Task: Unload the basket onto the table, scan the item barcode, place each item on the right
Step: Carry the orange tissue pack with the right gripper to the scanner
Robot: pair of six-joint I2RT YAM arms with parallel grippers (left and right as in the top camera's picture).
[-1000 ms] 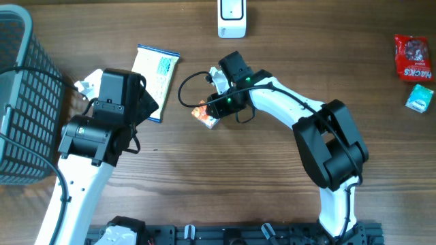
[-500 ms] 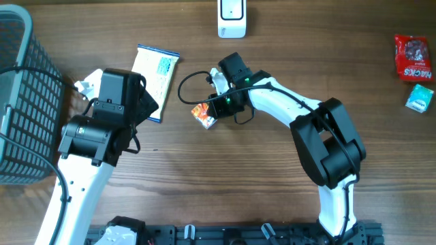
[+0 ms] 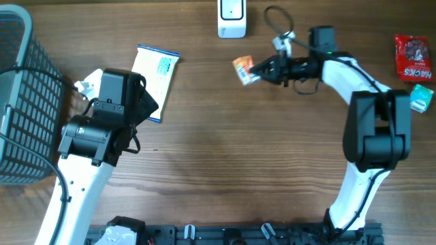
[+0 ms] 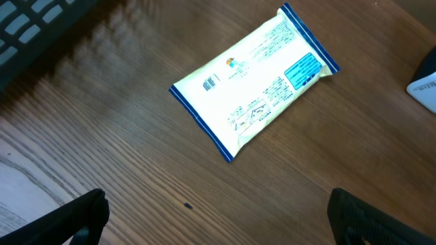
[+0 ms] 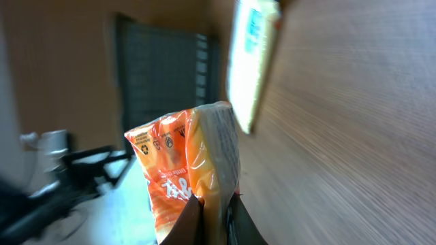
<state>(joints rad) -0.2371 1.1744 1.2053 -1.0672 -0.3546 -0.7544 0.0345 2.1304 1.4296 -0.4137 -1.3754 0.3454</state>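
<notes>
Jaws on the right gripper [image 3: 262, 68] are pinched almost fully together on the edge of an orange packet [image 3: 243, 69], which sticks out past the fingertips, tilted and, I'd say, clear of the table [image 3: 218, 156]. Its printed side shows recycling marks and a few large characters I can't read; no barcode is visible. Close by, a little beyond the packet from those jaws, stands the white scanner [image 3: 231, 17]. So the pick-up looks done, and what's left is turning the barcode to the scanner and getting the read. Well behind the jaws lie a red bag [image 3: 413, 58] marked "HACKS" and a small green packet [image 3: 419, 99]. Far ahead of them, the left gripper [image 4: 218, 221] hangs wide open and empty near a white-and-blue packet [image 4: 253, 78], its print too small to read, beside a basket [image 3: 20, 102].
</notes>
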